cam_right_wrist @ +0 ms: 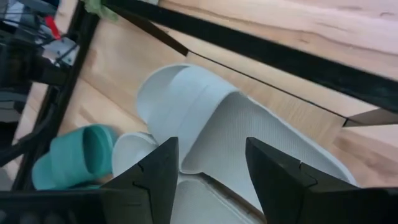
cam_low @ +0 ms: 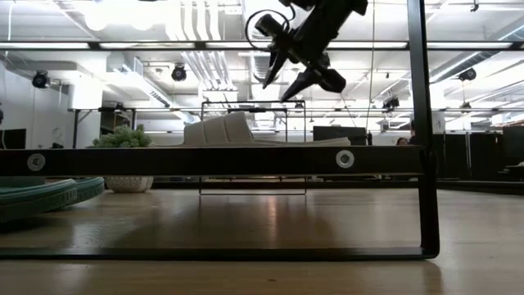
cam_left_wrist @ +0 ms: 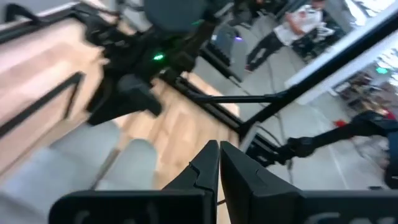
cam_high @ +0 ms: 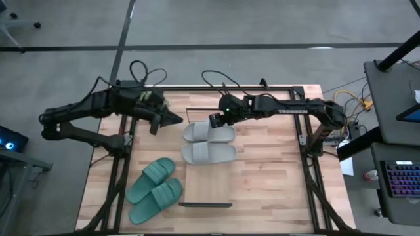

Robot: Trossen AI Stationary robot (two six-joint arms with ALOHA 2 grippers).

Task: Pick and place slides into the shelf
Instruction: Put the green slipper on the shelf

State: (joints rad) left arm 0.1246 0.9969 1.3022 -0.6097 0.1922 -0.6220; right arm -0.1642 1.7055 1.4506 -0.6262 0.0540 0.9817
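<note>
Two light grey slides [cam_high: 209,133] [cam_high: 209,155] lie side by side, soles down, across the far half of the shelf [cam_high: 209,187], a narrow light wooden plank with black end frames. The teal-green pair [cam_high: 151,178] [cam_high: 156,201] rests on the tabletop left of the shelf. My right gripper [cam_high: 215,121] [cam_right_wrist: 211,168] hangs open above the far grey slide [cam_right_wrist: 217,118], raised clear of it in the low view [cam_low: 278,86]. My left gripper [cam_high: 176,118] [cam_left_wrist: 219,165] is shut and empty, held above the table just left of the shelf's far end.
The near half of the shelf plank is bare wood. Black frame rails [cam_high: 118,177] [cam_high: 312,177] run along the table's left and right sides. Cables [cam_high: 141,71] lie past the right edge. A person [cam_left_wrist: 298,25] stands in the room beyond the table.
</note>
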